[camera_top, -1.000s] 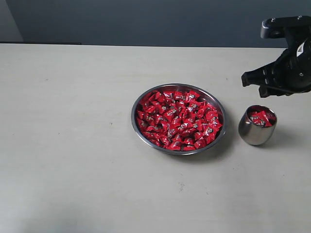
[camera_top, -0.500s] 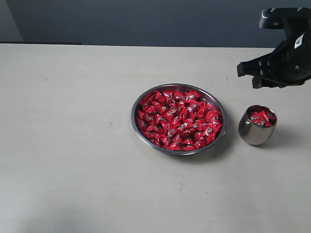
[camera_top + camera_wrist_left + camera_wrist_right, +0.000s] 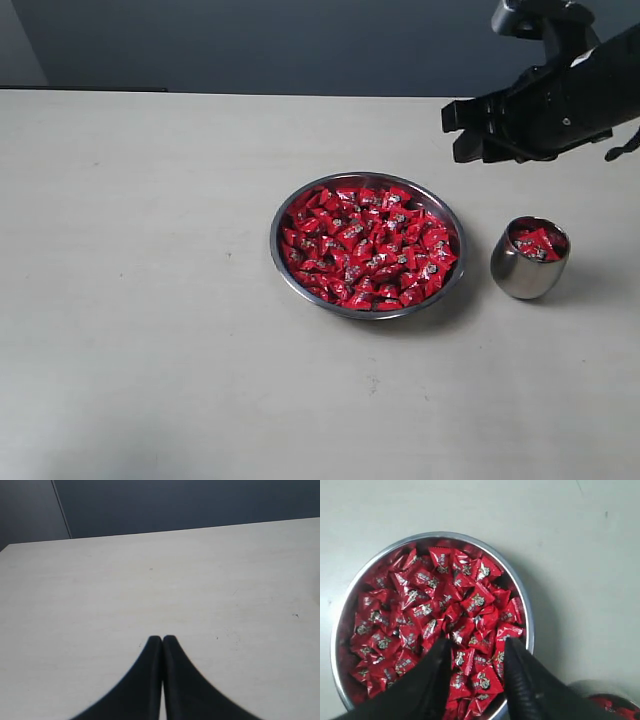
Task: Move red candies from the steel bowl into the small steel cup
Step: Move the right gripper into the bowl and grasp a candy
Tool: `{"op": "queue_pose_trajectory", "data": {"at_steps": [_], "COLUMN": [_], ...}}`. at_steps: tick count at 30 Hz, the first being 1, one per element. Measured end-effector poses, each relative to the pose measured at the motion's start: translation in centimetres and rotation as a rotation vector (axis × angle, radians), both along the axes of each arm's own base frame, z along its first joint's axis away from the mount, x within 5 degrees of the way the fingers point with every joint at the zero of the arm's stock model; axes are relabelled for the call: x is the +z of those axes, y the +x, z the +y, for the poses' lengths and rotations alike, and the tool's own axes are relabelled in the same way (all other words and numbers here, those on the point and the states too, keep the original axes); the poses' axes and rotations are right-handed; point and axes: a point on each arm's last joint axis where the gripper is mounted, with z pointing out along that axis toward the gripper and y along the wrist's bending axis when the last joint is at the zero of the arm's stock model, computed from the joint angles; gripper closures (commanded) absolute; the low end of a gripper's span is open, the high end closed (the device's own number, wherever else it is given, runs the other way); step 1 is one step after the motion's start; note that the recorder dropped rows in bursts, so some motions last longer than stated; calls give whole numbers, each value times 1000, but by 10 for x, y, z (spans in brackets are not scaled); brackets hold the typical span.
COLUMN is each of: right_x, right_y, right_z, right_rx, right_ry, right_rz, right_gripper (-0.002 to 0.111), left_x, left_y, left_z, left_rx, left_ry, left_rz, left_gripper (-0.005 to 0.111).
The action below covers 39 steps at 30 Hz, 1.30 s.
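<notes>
Right then, the right gripper (image 3: 455, 132) hung up in the air by the far right side of the steel bowl (image 3: 272, 240). Its two black fingers stood apart with nothing between them, so that hand was let go and empty. The bowl sat on the table (image 3: 150, 330), near the middle, and it was full of red candies (image 3: 365, 248), piled from edge to edge. The small steel cup (image 3: 525, 275) stood upright just beside the bowl, on its right, not touching it, and a few red sweets lay inside it. What mattered most was where the candies lay from the open hand. From the side camera, they were down and to the left of the fingers, while the cup was down and a bit to the right. From the camera on the right wrist, the pile showed in the gap between the two fingers, with the cup's rim peeking in at one corner. So I think the hand only needed to go down and a little toward the bowl to reach a sweet. The bowl is round, so no side looked better than another. The left gripper (image 3: 162, 641) had its fingers pressed together on nothing, over plain table top, and neither bowl nor cup showed in its camera. The right arm seemed the nearer one for the next pick.
</notes>
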Motion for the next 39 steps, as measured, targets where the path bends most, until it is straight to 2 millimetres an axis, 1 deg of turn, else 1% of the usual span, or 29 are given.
{"op": "queue_pose_trajectory", "data": {"at_steps": [6, 9, 13, 16, 21, 24, 26, 29, 32, 35, 39], "right_x": [-20, -25, -35, -45, -58, -69, -75, -84, -87, -89, -92], "right_y": [17, 25, 36, 43, 50, 52, 55, 61, 66, 70, 70], "right_z": [12, 20, 38, 59, 104, 122, 129, 135, 138, 140, 142], "right_rx": [48, 92, 150, 210, 347, 427, 450, 455, 459, 463, 464], "right_ry": [17, 61, 95, 84, 31, -36, -82, -140, -177, -187, -189], "right_rz": [67, 70, 80, 84, 59, 38, 34, 32, 37, 40, 50], "right_gripper": [73, 73, 73, 73, 73, 73, 73, 73, 73, 73, 73], "left_x": [0, 0, 0, 0, 0, 0, 0, 0, 0, 0, 0], "left_y": [0, 0, 0, 0, 0, 0, 0, 0, 0, 0, 0], "left_z": [0, 0, 0, 0, 0, 0, 0, 0, 0, 0, 0], "left_rx": [0, 0, 0, 0, 0, 0, 0, 0, 0, 0, 0], "left_ry": [0, 0, 0, 0, 0, 0, 0, 0, 0, 0, 0], "left_rz": [0, 0, 0, 0, 0, 0, 0, 0, 0, 0, 0], "left_gripper": [106, 106, 106, 106, 106, 106, 106, 106, 106, 106, 106]}}
